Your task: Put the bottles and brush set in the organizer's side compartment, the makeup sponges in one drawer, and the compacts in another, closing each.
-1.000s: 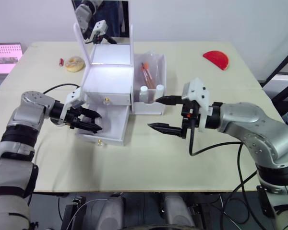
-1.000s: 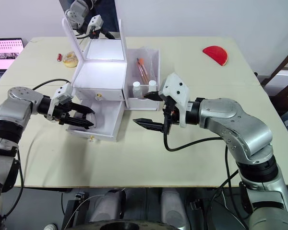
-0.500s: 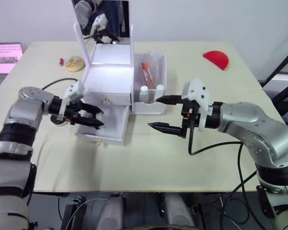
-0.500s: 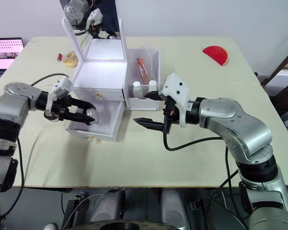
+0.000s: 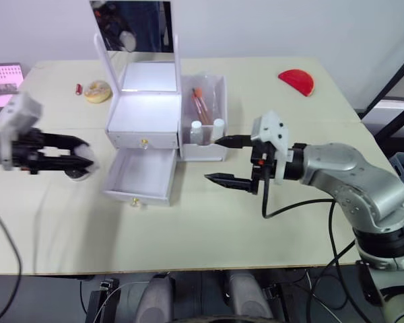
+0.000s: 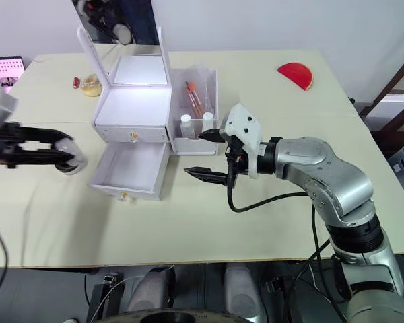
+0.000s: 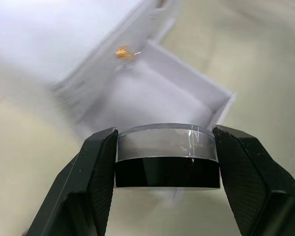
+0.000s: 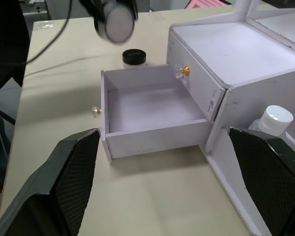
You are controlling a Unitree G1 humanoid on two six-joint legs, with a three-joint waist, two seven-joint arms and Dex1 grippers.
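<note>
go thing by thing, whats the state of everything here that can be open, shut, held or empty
lower drawer: pulled open, empty
upper drawer: closed
mirror lid: raised upright
side compartment: holds two white bottles and the brush set
left pincer: shut on a round compact
second compact: lying on the table beside the open drawer
right pincer: open, holding nothing

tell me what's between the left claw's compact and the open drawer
Only bare table separates the compact in the left claw from the open drawer, seen in the left eye view.
</note>
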